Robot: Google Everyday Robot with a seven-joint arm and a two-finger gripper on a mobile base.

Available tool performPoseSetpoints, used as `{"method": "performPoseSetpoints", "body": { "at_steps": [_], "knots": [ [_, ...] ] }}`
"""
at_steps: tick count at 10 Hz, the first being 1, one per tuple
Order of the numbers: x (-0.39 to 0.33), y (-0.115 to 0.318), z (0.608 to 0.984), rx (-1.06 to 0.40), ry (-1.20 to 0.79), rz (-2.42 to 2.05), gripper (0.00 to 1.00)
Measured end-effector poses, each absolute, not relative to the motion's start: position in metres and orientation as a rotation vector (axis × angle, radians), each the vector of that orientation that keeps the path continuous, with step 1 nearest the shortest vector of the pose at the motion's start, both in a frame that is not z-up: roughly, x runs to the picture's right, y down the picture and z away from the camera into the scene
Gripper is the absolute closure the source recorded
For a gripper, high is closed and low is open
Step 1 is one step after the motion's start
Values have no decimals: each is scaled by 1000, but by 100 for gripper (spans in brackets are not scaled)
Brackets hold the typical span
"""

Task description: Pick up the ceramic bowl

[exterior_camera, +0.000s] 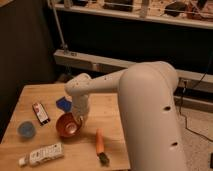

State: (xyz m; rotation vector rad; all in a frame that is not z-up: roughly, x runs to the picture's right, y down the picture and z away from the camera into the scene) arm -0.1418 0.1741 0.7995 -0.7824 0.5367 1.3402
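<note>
The ceramic bowl (66,126) is a glossy orange-red bowl on the wooden table (35,94), near its middle front. My gripper (78,119) hangs from the white arm and comes down at the bowl's right rim, touching or just over it. The wrist hides the part of the rim under it. The small blue cup (26,130) stands apart to the left of the bowl.
A mostly white packet (40,112) lies left of the bowl. A blue flat object (63,103) lies behind it. A white bottle (42,154) lies at the front left. An orange carrot with a dark end (100,143) lies at the front right. A metal rack stands behind the table.
</note>
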Motion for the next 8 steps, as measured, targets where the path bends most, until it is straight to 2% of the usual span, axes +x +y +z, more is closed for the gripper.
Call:
{"method": "performPoseSetpoints", "body": {
  "at_steps": [8],
  "knots": [
    [-119,145,787,-728,507,1411,100]
  ]
}}
